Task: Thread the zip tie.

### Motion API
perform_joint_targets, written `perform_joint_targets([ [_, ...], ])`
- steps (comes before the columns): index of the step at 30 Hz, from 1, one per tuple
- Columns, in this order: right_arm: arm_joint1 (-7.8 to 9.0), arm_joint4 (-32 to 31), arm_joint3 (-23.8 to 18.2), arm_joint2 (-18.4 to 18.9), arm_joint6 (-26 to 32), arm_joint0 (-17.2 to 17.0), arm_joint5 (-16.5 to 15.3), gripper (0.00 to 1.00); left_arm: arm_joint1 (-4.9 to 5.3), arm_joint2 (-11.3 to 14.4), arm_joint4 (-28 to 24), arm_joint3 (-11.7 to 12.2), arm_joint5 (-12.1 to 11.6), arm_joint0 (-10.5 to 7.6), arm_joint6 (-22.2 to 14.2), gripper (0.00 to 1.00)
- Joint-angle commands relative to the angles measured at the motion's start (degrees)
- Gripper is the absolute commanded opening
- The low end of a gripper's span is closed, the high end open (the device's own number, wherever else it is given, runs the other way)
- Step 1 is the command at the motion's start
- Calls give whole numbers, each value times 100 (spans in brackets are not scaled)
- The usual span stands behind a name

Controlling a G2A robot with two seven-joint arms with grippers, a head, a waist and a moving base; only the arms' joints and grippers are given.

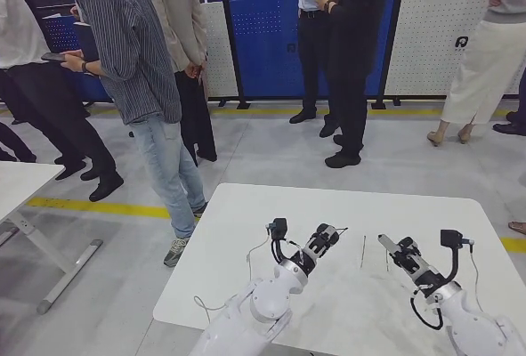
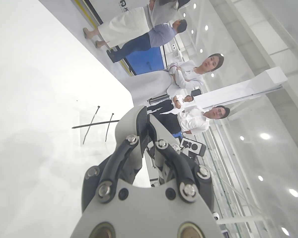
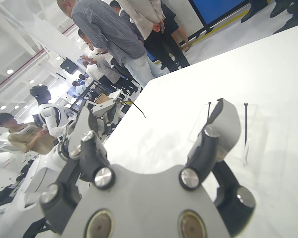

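In the left gripper (image 2: 146, 115), fingers pressed together: one end of a thin black plastic zip tie (image 2: 100, 123), clamped fast, strap sticking straight out past the fingertips above the white tabletop (image 1: 271, 209).

Ahead of those fingertips, flat on a clear plastic sheet (image 3: 252, 137): two more black ties, side by side and apart, square heads at the end far from the right gripper (image 3: 154, 105). From the left wrist, held strap crossing in front of both; touching them or not, cannot tell.

On the right gripper, fingers spread wide apart, well above the tabletop. One lying zip tie (image 3: 208, 111) partly hidden behind one of its fingers; other lying zip tie (image 3: 245, 125) just outside that same finger, in full sight along its length.

From above, both lying ties between the two grippers, nearer the right one than the left.
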Motion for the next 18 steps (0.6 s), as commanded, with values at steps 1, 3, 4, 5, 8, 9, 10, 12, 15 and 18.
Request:
perform_joint_targets([
  [1,0,0,0,0,0,0,0,100,1,-18,54,18,4,3,97,0],
  [3,-16,200,-14,-23,-32,-8,45,100,-19,-20,138,63,-46,27,495,0],
  [4,-22,337,0,-4,-60,-2,59,100,-29,-19,128,81,-51,23,593,0],
  [5,-31,653,26,50,-91,-7,51,100,-36,-41,214,113,-82,17,827,0],
  [8,-25,1296,164,330,-170,-45,1,100,-57,-64,189,174,-145,39,1092,0],
  [9,-25,1564,203,430,-213,-75,0,100,-61,-69,208,191,-159,52,1173,0],
  [10,-19,1733,240,532,-228,-104,0,100,-65,-60,204,207,-166,59,1170,0],
  [12,-6,1999,312,748,-302,-181,0,100,-72,-61,250,274,-153,67,1256,0],
  [15,16,2160,385,978,-315,-263,0,100,-96,-6,238,379,-104,51,1299,0],
  [18,17,2189,391,1002,-309,-273,0,100,-107,22,228,405,-110,47,1315,0],
])
